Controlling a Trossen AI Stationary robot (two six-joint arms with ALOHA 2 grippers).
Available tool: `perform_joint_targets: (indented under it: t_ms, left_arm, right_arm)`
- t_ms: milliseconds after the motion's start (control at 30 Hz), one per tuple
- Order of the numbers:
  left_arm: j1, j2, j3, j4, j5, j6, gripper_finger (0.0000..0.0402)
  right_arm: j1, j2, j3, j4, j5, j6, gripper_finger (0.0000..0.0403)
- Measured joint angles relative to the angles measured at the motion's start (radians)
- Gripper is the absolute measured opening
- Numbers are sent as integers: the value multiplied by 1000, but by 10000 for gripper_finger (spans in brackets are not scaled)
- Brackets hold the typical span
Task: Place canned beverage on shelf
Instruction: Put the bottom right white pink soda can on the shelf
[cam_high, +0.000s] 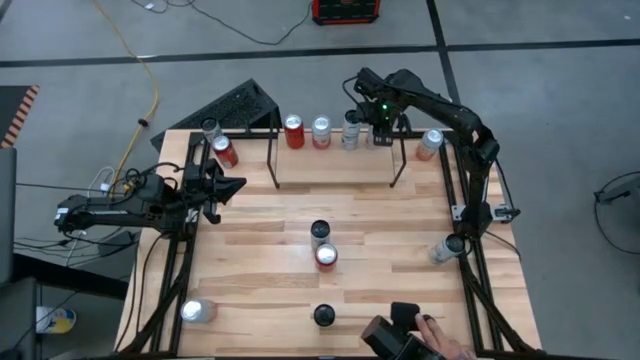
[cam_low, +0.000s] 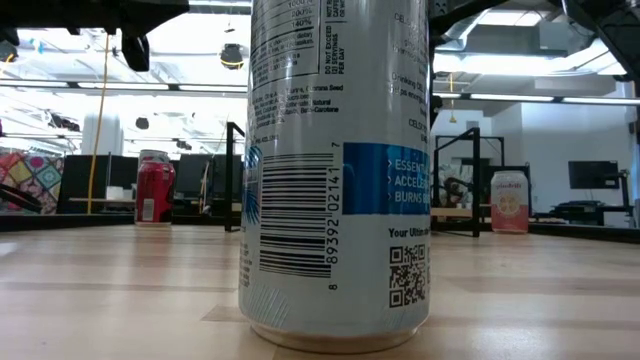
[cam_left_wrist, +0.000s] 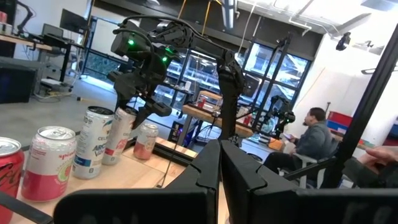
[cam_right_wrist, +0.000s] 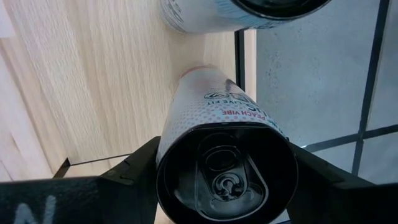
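Observation:
The shelf (cam_high: 274, 160) of thin black rods stands at the table's far edge. Three cans, red (cam_high: 293, 131), white (cam_high: 321, 131) and silver (cam_high: 350, 131), stand in a row in it. At the row's right end my right gripper (cam_high: 381, 122) is shut on a white, red-dotted can with a black top (cam_right_wrist: 205, 106), which shows tilted in the left wrist view (cam_left_wrist: 118, 134). My left gripper (cam_high: 236, 187), shut and empty (cam_left_wrist: 220, 168), hangs at the table's left side. My right gripper pinches the can just below its top rim (cam_right_wrist: 169, 152), one finger (cam_right_wrist: 134, 165) on each side of it. The fingers come steeply from above, pointing down. The can hangs tilted below them; whether its base touches the table cannot be seen.
Loose cans (cam_high: 430, 143) stand at the far left (cam_high: 225, 150), right of the shelf, at the right edge (cam_high: 447, 248), mid-table (cam_high: 323, 245), near edge (cam_high: 323, 316) and near left (cam_high: 197, 311). A person's hand (cam_high: 432, 333) with a black object is at the near edge.

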Motion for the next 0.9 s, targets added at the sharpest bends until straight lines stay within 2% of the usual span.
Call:
perform_joint_targets:
  t_ms: [433,900]
  left_arm:
    - [0,0,0,2,0,-1,0]
    - [0,0,0,3,-9,-1,0]
  right_arm:
    - [0,0,0,1,0,15,264]
    - [0,-51,-24,39,24,13,351]
